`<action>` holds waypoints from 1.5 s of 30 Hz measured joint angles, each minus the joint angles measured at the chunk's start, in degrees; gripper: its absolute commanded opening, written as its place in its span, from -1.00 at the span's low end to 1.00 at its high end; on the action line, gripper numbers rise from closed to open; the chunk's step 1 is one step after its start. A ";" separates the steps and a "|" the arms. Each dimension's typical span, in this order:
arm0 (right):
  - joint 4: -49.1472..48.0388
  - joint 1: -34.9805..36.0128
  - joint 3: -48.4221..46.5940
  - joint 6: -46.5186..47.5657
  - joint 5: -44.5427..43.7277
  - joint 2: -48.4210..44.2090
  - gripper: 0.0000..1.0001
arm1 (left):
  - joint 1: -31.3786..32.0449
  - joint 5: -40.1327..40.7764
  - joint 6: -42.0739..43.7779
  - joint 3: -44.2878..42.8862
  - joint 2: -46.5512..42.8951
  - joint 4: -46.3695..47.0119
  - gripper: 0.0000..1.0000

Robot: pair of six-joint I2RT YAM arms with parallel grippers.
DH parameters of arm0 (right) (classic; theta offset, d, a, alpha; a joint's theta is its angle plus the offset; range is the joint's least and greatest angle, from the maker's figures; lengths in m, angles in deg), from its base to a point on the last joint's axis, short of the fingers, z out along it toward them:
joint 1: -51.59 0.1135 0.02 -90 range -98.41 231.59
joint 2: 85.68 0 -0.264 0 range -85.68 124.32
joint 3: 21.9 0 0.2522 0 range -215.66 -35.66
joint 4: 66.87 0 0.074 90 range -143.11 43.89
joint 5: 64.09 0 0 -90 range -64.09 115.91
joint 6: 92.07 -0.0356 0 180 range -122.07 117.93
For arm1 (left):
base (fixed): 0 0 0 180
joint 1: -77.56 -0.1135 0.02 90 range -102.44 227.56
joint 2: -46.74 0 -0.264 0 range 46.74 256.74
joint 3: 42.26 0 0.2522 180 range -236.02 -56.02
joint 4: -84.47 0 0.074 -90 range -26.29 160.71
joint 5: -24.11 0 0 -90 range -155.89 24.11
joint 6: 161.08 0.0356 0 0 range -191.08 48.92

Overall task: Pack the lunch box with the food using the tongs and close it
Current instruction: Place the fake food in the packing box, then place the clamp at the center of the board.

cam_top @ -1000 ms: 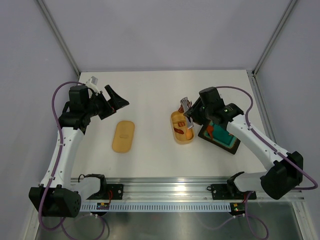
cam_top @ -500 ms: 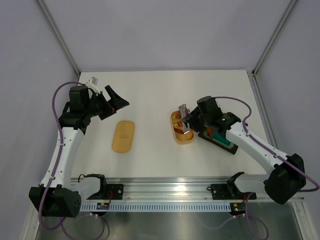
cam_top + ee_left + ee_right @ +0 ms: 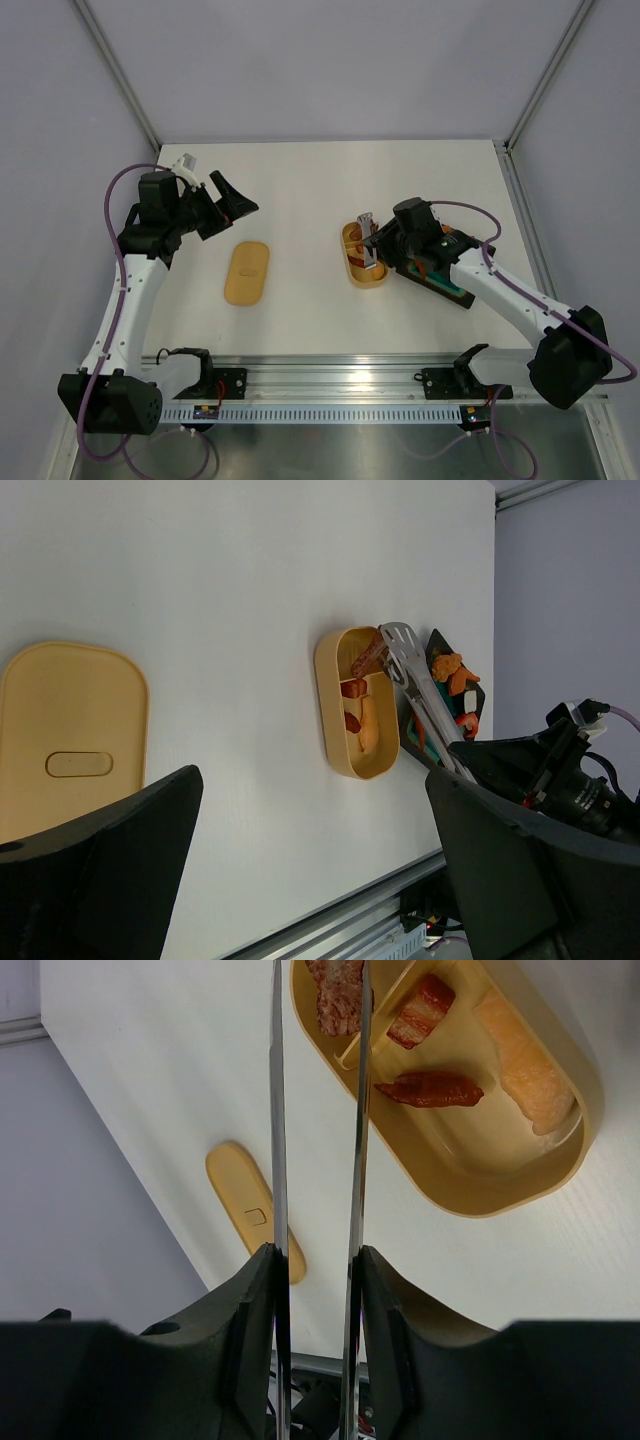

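Overhead: right gripper [image 3: 383, 245] clamped on tongs [image 3: 368, 238] over lunch box [image 3: 365, 281]; lid [image 3: 246, 272] off, at nine o'clock from it.
Left wrist: left gripper [image 3: 310, 880] spread wide, empty; toy food [image 3: 450, 668] on black tray [image 3: 436, 640].
Right wrist: several pieces [image 3: 430, 1088] packed; closing not yet done.

Left arm [image 3: 125, 290] stands bent at the far left, its gripper [image 3: 228, 196] wide open, while right arm [image 3: 500, 290] reaches inward, its gripper [image 3: 385, 245] clamped on tongs [image 3: 357, 1110].
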 measured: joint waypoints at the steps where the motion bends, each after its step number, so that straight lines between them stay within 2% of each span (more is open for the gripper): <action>1: -0.11 0.00 0.15 -0.17 0.11 0.00 -0.29 | 0.00 0.02 0.00 0.00 0.00 0.00 0.98; 5: -0.87 0.04 0.72 -0.70 0.24 0.00 -0.16 | 0.00 0.00 0.00 0.00 0.00 0.00 0.98; 8: -1.09 0.31 0.76 -0.81 0.28 0.00 0.06 | 0.00 0.00 0.00 0.00 0.00 0.00 0.98; 18: -1.90 0.63 0.79 -0.81 0.76 0.00 0.08 | 0.00 0.00 -0.02 0.00 0.00 0.00 0.98; 22: -1.90 0.72 0.79 -0.66 0.81 -0.02 -0.02 | 0.00 -0.02 -0.02 0.00 0.00 0.00 0.98; 25: -1.42 1.11 0.74 -0.13 0.13 -0.39 -0.26 | 0.00 -0.02 -0.02 0.00 0.00 0.00 0.98; 26: -0.90 1.31 0.63 0.31 -0.17 -0.66 -0.46 | 0.00 -0.02 -0.02 0.00 0.00 0.02 0.98; 29: 0.50 1.95 0.07 1.99 -1.27 -1.53 -0.73 | 0.00 -0.02 -0.02 0.00 0.00 0.00 0.98; 34: 3.48 2.14 -5.25 8.46 -2.80 -0.96 -0.73 | 0.00 -0.02 -0.02 0.00 0.00 0.00 0.98; 38: 4.20 2.40 -17.07 17.22 -0.09 8.02 -0.70 | 0.00 0.13 -0.17 0.02 -0.09 0.02 0.98; 41: 0.13 3.54 -24.33 23.30 3.39 17.51 -0.70 | 0.00 0.66 -0.81 0.72 -1.03 0.20 0.98; 45: -0.15 6.71 -36.92 30.88 2.49 32.83 -0.67 | 0.00 2.08 -1.38 1.16 -3.65 -0.31 0.98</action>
